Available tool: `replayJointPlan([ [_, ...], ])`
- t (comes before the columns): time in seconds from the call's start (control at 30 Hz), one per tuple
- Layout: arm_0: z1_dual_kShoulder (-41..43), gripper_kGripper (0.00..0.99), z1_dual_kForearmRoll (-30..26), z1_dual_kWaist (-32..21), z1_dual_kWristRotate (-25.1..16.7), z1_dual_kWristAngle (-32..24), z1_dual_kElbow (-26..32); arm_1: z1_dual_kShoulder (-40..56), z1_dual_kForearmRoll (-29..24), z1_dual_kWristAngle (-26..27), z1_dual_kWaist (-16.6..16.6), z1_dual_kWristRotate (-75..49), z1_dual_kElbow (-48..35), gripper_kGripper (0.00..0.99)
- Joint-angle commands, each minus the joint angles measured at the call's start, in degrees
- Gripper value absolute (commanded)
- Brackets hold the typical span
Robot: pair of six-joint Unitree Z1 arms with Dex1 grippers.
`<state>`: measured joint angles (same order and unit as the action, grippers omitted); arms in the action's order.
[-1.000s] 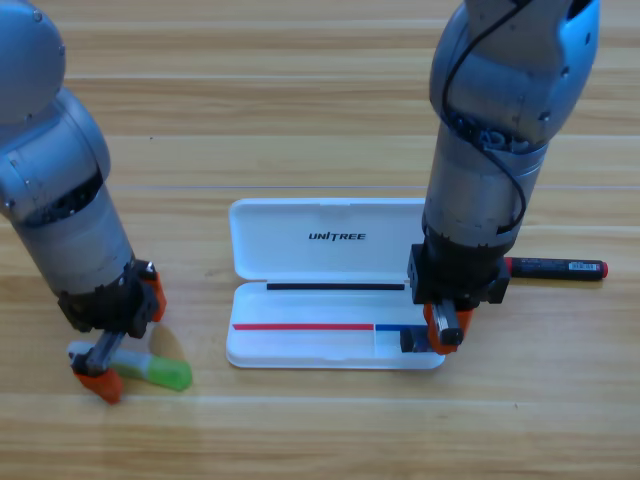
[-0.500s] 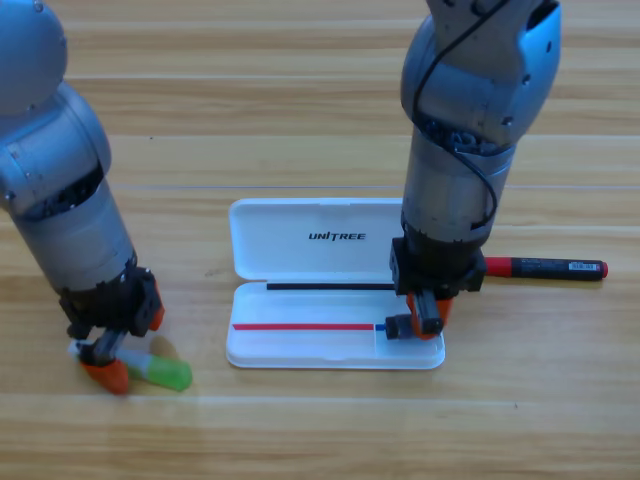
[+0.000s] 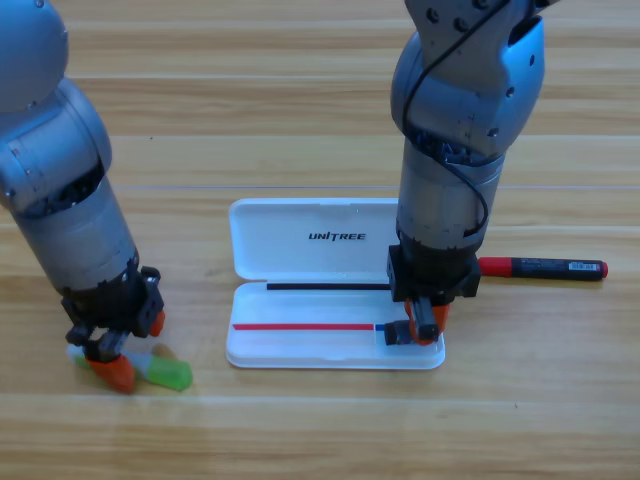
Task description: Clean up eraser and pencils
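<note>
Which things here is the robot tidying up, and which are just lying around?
For the job:
- eraser, at the right pincer, over the white case
- green pencil, under the left pincer
- red-capped marker

Just lying about:
- nothing but the wooden table

One fixed camera looks steeply down on my wooden table (image 3: 300,90) from above, fairly near. My two arms enter from its top edge, one on each side. No second view overlaps it.
</note>
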<state>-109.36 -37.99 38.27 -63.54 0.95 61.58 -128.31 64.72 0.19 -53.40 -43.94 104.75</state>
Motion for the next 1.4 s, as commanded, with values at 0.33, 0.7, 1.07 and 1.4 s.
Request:
replayJointPlan([
  [0.33,-2.96,0.514,-0.5,0.75,-0.01,-0.95,0.47,-4.41,-0.12,-0.81,-1.0,-0.62,0.81,0.0],
  [0.7,-3.23,0.094,-0.94,0.75,0.08,-1.21,1.17,-4.85,-0.47,-1.16,-0.56,-1.14,0.89,0.0],
  [1.07,-3.23,0.011,-1.12,0.58,0.08,-1.13,1.26,-5.37,-1.0,-1.16,-0.3,-1.49,1.33,0.0],
  [1.4,-3.67,0.0,-2.96,0.4,0.08,-0.78,3.02,-5.37,-1.0,-1.16,-0.21,-1.49,1.51,0.684],
])
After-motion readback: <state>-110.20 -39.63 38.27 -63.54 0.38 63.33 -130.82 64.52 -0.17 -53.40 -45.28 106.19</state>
